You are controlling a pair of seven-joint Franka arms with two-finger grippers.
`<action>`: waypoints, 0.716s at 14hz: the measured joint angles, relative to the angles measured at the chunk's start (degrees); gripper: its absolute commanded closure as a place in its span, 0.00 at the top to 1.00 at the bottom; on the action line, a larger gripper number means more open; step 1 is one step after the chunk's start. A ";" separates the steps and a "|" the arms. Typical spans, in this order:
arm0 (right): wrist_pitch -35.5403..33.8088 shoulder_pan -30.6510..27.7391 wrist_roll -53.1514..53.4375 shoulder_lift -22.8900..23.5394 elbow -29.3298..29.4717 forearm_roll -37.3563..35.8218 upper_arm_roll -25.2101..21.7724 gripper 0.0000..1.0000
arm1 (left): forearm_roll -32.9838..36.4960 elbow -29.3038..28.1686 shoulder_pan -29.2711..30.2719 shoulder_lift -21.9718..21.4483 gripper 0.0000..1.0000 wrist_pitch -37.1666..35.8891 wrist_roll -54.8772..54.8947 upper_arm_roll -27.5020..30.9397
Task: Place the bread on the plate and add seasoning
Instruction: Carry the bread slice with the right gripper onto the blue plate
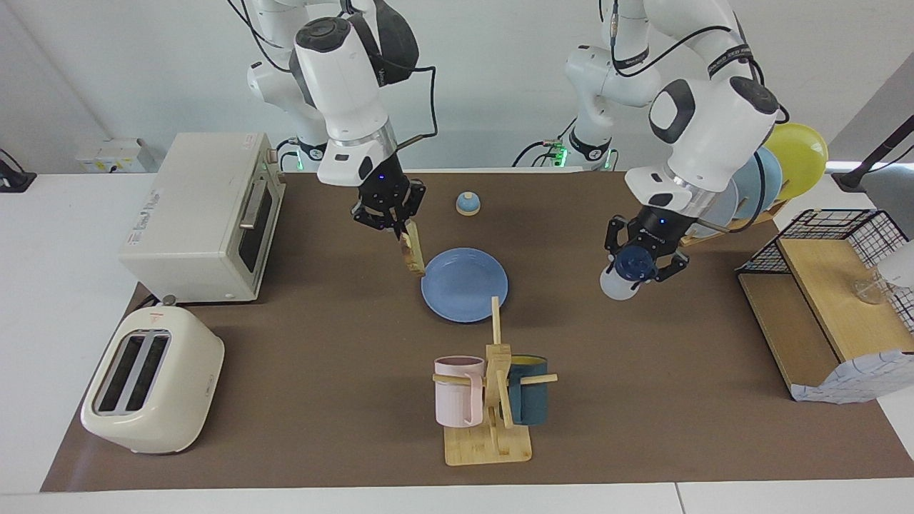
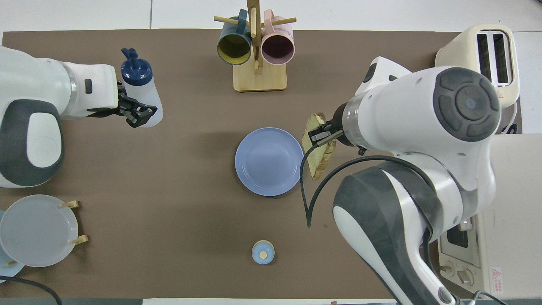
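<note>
arms: glossy white shells | joints: dark grey caps | cables: black | claws: black

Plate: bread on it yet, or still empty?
Empty. The plate shows bare blue all over; the bread hangs edge-down from the right gripper at the plate's rim, toward the right arm's end.

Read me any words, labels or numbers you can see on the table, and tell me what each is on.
None can be read.
Toaster oven: red warning-triangle sticker, print too small.
Its top panel: grey lettering, blurred.
Toaster: small red mark by the slots, illegible.
</note>
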 measured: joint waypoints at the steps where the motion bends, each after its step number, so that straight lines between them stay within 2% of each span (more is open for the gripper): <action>1: 0.68 0.24 0.28 0.02 -0.58 1.26 -0.01 0.00 | 1.08 -0.34 -0.02 -1.86 0.00 -3.22 2.65 -0.09; 4: 6.30 0.48 0.32 0.24 -4.64 5.74 -0.01 0.00 | 6.20 -2.09 -2.50 -7.15 0.00 -11.10 7.60 -1.26; 7: 11.23 2.30 1.14 0.57 -7.60 6.78 -0.02 0.00 | 9.32 -5.24 -6.04 -9.43 0.00 -11.68 7.69 -4.77; 10: 15.93 5.21 4.66 1.27 -8.84 6.79 0.00 0.00 | 12.05 -9.46 -6.69 -11.32 0.00 -11.63 7.69 -8.92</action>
